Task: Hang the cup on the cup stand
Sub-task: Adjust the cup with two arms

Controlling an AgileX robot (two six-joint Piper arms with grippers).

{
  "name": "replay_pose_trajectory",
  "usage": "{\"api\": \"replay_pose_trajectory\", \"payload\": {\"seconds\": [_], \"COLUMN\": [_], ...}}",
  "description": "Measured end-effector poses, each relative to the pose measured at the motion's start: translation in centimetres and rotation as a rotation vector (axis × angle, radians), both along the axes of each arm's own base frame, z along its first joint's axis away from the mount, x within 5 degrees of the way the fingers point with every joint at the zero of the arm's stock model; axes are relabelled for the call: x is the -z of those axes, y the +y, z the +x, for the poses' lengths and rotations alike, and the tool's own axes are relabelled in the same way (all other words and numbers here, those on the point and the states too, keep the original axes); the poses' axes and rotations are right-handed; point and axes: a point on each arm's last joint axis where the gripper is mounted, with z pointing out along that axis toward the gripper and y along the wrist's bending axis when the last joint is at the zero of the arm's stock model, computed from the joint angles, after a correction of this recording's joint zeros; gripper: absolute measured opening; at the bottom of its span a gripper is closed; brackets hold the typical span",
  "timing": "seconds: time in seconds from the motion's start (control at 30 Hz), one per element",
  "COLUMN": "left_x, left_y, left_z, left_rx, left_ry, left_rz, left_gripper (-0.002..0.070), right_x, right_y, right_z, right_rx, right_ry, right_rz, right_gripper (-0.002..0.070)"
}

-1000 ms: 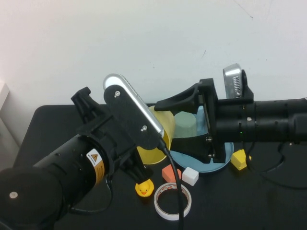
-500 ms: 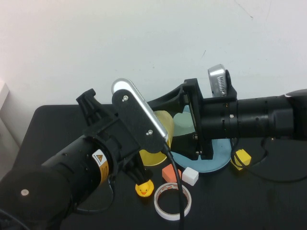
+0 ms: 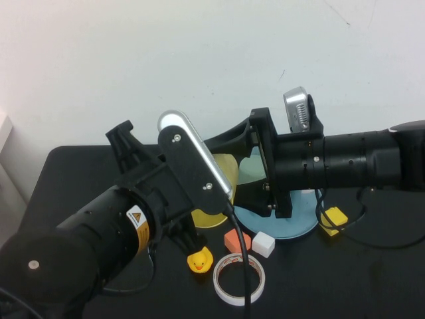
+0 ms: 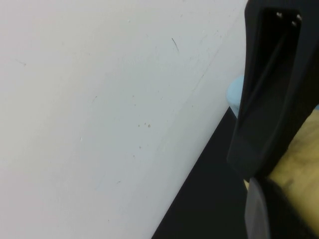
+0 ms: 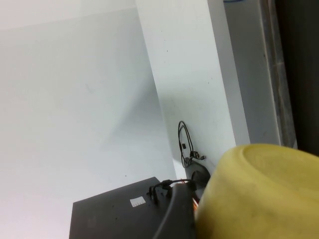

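Observation:
The yellow cup point(image 3: 224, 174) hangs above the table, held from the left by my left gripper point(image 3: 202, 211), whose fingers are mostly hidden under its wrist. In the left wrist view a black finger point(image 4: 266, 94) presses against the cup point(image 4: 299, 172). My right gripper point(image 3: 239, 169) is open, its two fingers spread wide above and below the cup's far side. The cup fills the right wrist view's lower corner point(image 5: 259, 194). The cup stand point(image 3: 300, 224), a light-blue tray, sits under the right gripper with a pale green cup point(image 3: 254, 171) on it. Its pegs are hidden.
In front of the stand lie a yellow rubber duck point(image 3: 199, 261), an orange block point(image 3: 237, 240), a white block point(image 3: 263, 244) and a white tape ring point(image 3: 238, 279). A yellow block point(image 3: 333, 218) lies right of the stand. A white wall stands close behind.
My right gripper has moved left, so its open fingers now straddle the yellow cup. My left arm has shifted slightly right with the cup.

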Motion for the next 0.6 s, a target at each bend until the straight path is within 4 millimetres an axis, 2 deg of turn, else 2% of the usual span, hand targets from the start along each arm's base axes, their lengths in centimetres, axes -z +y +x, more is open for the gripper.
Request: {"api": "replay_pose_trajectory", "payload": {"seconds": [0.17,0.27,0.37,0.5,0.6], "left_x": [0.0,0.0,-0.2,-0.3,-0.6], "left_y": [0.0,0.0,-0.1,-0.1,0.1], "left_z": [0.0,0.0,0.0,0.0,-0.1], "left_rx": [0.001,0.000,0.000,0.001,-0.002], "left_ry": [-0.002,0.000,-0.001,0.005,0.007], "left_rz": [0.002,-0.002,-0.010,-0.017,-0.036], "left_gripper": [0.0010,0.0036,0.0133,0.0300,0.0349], "right_x": [0.0,-0.1,-0.4,-1.0,-1.2], "right_y": [0.0,0.0,0.1,0.2,0.3], "right_z": [0.0,0.0,0.2,0.4,0.5], "right_rx": [0.001,-0.001,-0.005,-0.008,-0.016], "right_ry": [-0.004,-0.010,-0.025,-0.054,-0.067], "right_rz": [0.002,0.002,0.008,0.014,0.019], "right_gripper": [0.0608,0.0607,0.0603,0.0591,0.0590]}}
